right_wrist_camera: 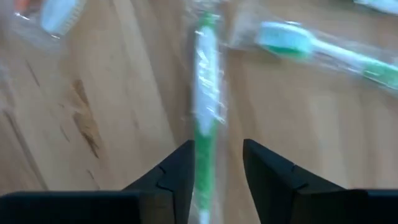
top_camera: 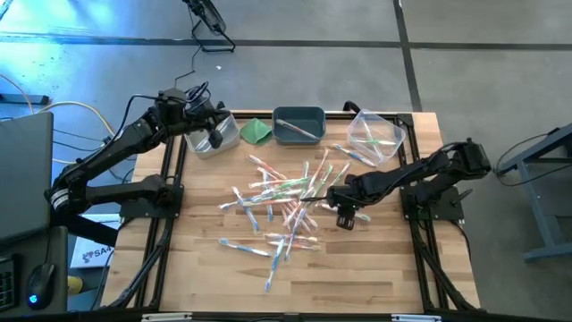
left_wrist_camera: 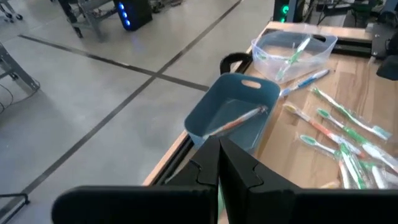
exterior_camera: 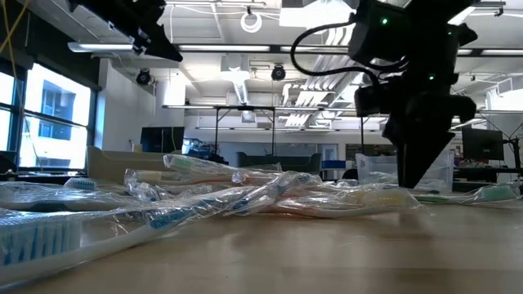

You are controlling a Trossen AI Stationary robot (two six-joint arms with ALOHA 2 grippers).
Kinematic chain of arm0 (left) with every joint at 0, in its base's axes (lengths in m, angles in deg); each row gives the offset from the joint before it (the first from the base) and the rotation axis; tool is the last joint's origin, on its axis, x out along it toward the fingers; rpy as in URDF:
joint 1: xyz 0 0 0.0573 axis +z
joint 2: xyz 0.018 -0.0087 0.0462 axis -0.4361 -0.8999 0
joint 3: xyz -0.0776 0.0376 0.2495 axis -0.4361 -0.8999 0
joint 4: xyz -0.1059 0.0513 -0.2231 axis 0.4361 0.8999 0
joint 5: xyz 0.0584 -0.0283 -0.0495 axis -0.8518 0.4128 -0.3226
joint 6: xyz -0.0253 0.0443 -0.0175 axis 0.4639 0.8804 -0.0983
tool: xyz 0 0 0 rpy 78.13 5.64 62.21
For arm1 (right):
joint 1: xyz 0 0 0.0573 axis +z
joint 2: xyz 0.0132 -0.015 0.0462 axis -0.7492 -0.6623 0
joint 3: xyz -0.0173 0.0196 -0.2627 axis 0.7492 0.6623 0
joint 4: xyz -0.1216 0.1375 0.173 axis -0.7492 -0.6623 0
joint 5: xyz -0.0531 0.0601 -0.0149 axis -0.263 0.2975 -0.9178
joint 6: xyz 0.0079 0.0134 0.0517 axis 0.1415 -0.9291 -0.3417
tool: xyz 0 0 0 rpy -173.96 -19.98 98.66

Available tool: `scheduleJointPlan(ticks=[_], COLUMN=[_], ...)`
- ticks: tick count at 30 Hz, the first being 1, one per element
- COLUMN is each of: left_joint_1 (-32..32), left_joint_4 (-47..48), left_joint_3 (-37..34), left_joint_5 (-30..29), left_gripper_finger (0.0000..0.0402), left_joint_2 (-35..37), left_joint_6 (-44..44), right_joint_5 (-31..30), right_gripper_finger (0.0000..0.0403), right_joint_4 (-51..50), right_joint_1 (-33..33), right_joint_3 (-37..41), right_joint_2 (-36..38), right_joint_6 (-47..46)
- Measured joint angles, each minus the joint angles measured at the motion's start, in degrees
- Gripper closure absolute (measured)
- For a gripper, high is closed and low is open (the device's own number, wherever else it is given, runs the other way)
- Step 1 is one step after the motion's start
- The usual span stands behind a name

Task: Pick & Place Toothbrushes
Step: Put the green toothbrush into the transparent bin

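The left hand [top_camera: 217, 136] hangs clenched and empty over the clear bin [top_camera: 211, 137] at the worktop's [top_camera: 375, 259] far left. Right of it sit a green cloth [top_camera: 256, 131], a blue bin [top_camera: 298, 124] and another clear bin [top_camera: 374, 136], each bin holding toothbrushes. Most toothbrushes [top_camera: 281, 201] lie scattered mid-worktop. At their right edge, the right hand [right_wrist_camera: 216, 163] is low, fingers parted astride a green-handled toothbrush [right_wrist_camera: 205, 118], not clamping it.

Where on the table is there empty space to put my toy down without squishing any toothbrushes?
The bare wood along the near edge of the table, below the toothbrush pile, is free. So is the strip between the pile and the table's left rail. The middle is crowded with toothbrushes, with the right tool low over them, and the far edge holds the blue bin and clear bin.
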Motion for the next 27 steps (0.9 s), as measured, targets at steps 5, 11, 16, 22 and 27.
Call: scheduleJointPlan(ticks=[5, 11, 16, 22, 27], left_joint_1=[-0.02, -0.02, -0.02, -0.02, -0.02], left_joint_4=[0.77, 0.80, 1.31, 1.59, 1.59], left_joint_3=[0.00, 0.00, 0.00, 0.00, 0.00], left_joint_5=[-0.14, -0.29, -0.31, -0.31, -0.31], left_gripper_finger=[0.0402, 0.0402, 0.0402, 0.0402, 0.0402], left_joint_2=[0.00, 0.00, 0.00, 0.00, 0.00], left_joint_6=[-0.10, -0.09, -0.06, 0.00, 0.04], right_joint_5=[0.84, 0.75, 0.69, 1.31, 4.46], right_gripper_finger=[0.0276, 0.0277, 0.0292, 0.0348, 0.0382], right_joint_4=[0.40, 1.19, 1.19, 1.19, 1.44], right_joint_1=[0.22, 0.22, 0.24, 0.18, 0.20], right_joint_3=[0.00, -0.15, -0.11, -0.07, -0.09], right_joint_2=[-2.76, -4.08, -3.99, -3.98, -3.93], right_joint_6=[0.77, 0.75, 1.57, 1.62, 1.62])
